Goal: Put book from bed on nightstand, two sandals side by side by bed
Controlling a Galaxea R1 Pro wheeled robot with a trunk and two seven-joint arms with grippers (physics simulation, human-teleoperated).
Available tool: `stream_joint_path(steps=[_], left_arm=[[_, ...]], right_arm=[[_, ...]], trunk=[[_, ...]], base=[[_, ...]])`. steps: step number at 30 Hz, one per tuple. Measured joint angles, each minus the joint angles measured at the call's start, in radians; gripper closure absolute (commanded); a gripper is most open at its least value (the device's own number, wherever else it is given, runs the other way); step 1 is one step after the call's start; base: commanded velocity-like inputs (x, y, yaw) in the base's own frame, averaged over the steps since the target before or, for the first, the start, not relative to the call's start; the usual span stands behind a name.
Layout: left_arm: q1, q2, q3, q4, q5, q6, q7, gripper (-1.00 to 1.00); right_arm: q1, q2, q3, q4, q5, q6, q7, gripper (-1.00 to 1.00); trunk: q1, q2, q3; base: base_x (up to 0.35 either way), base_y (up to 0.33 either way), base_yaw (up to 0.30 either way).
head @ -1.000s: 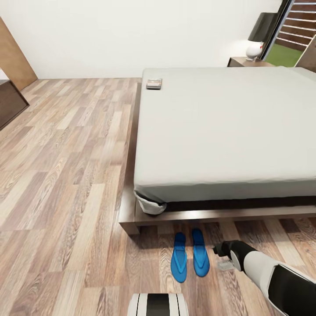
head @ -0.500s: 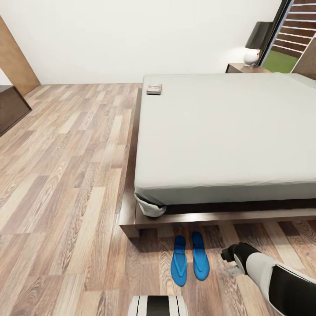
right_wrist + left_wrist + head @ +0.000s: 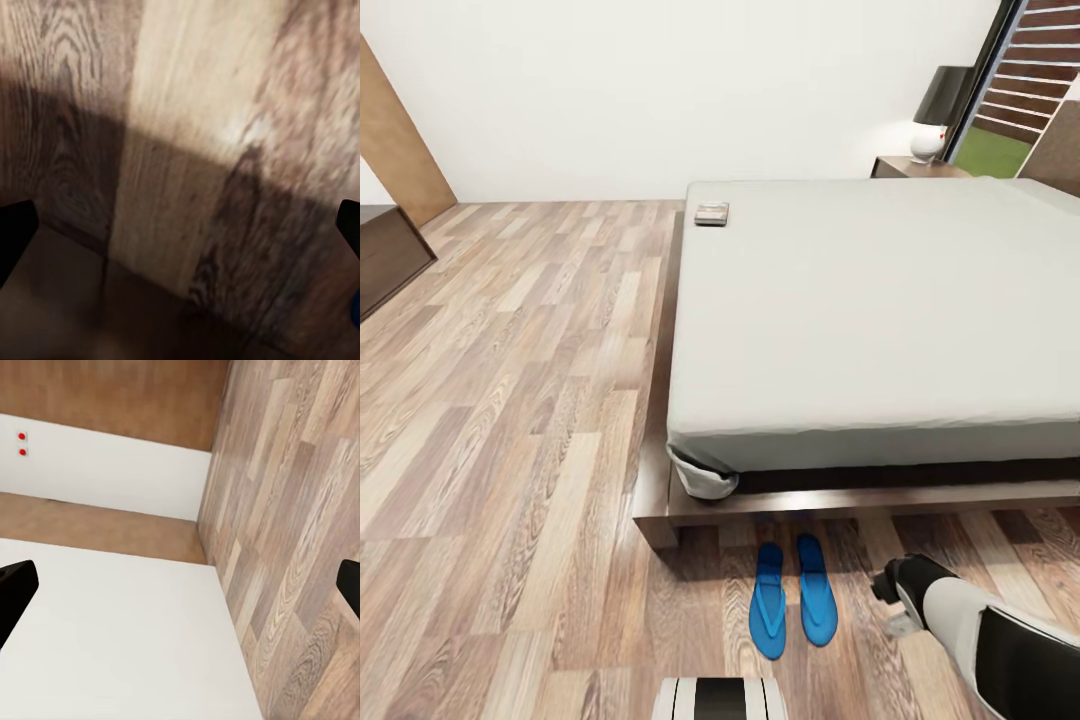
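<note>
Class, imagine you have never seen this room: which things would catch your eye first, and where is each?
The pair of bright blue sandals lies side by side on the brown wood-plank floor, just off the near edge of the large grey-mattressed bed. A small dark paperback book sits at the mattress's far left corner. The right gripper hangs low beside the sandals.

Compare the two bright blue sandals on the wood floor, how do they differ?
The left blue sandal lies a little nearer the robot, its toe end reaching lower in the head view, while the right blue sandal sits slightly closer to the dark wooden bed frame. The left one also looks a bit longer. Both lie flat, side by side, heels toward the bed, and neither is gripped.
</note>
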Motion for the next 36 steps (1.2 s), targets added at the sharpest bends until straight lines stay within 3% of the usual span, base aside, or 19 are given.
stream_joint_path(steps=[4,8,12,18,25,36], left_arm=[[0.0,-0.006,-0.001,0.0,0.0,0.0,-0.001,-1.0],[0.0,-0.014,-0.007,0.0,0.0,0.0,-0.002,-1.0],[0.0,-0.022,-0.031,0.0,0.001,0.001,-0.002,-1.0],[0.0,-0.027,-0.052,0.0,0.0,0.001,-0.003,-1.0],[0.0,-0.03,-0.058,0.0,0.0,0.001,-0.005,-1.0],[0.0,-0.037,-0.083,0.0,-0.001,0.002,-0.005,-1.0]], right_arm=[[0.002,-0.001,0.016,0.0,0.0,-0.012,0.0,-1.0],[0.003,-0.002,0.025,0.0,0.001,-0.03,0.0,-1.0],[0.005,-0.006,0.032,0.0,0.001,-0.046,0.0,-1.0],[0.022,-0.017,0.055,0.001,0.001,-0.058,-0.001,-1.0],[0.051,-0.024,0.069,0.001,0.001,-0.064,-0.001,-1.0],[0.101,-0.043,0.1,0.002,0.001,-0.08,-0.001,-1.0]], trunk=[[0.0,0.0,0.0],[-0.002,0.001,0.015],[-0.004,0.002,0.031],[-0.004,0.002,0.031],[-0.007,0.003,0.058],[-0.007,0.004,0.058]], base=[[0.0,0.0,0.0],[0.0,0.0,0.0],[0.0,0.0,0.0],[0.0,0.0,0.0],[0.0,0.0,0.0],[0.0,0.0,0.0]])
